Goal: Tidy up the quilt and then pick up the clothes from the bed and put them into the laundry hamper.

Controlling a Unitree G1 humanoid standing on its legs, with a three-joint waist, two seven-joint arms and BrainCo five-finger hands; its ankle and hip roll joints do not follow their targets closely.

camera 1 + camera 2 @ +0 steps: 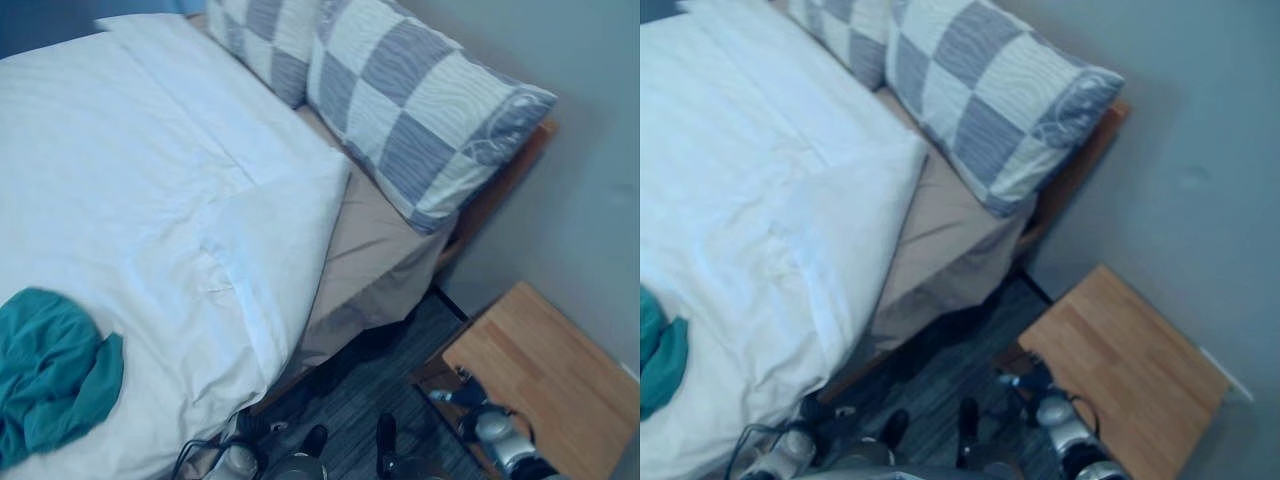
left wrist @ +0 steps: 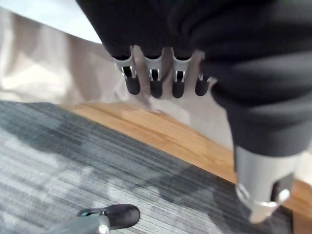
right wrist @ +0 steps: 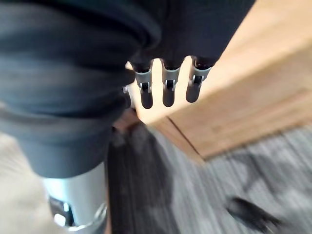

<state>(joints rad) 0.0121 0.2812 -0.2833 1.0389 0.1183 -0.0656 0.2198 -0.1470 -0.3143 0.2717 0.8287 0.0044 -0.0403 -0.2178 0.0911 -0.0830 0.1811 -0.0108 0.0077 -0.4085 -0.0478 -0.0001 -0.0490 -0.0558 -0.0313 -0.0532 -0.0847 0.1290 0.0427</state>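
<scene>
Teal clothes (image 1: 50,365) on white quilt (image 1: 150,200), left hand (image 2: 156,73) low beside bed, fingers relaxed

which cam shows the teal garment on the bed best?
Left eye view: the teal garment lies crumpled on the white quilt, nearly whole. The right eye view catches just a sliver of it at the frame edge. Both wrist views face floor and wood instead.

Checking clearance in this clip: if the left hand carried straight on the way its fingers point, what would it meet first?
Most likely the tan bed sheet hanging over the wooden bed frame; the left hand has straight, empty fingers aimed at it. Depth is unclear, so the frame could come first.
</scene>
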